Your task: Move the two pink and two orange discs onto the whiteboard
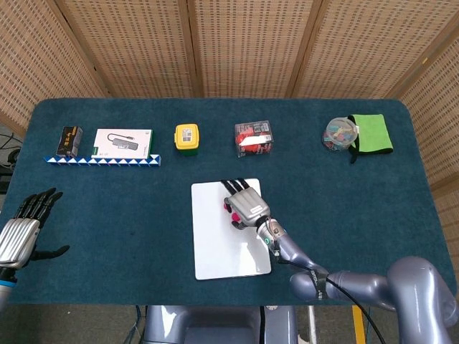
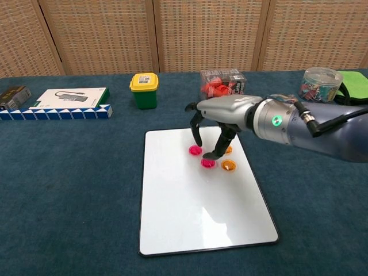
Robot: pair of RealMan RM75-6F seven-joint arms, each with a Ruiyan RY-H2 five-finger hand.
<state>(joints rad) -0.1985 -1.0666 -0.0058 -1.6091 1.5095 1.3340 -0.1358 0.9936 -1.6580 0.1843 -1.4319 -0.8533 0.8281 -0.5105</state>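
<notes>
Already all four discs, pink discs [image 2: 201, 157] and orange discs [image 2: 228, 164], lie on the whiteboard's [image 2: 190, 218] far half under the right hand [image 2: 221, 118], fingers spread and empty; thin, light, stiff, likely slippery—pinch by edges.

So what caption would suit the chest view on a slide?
Right hand hovers over pink and orange discs on the whiteboard.
</notes>
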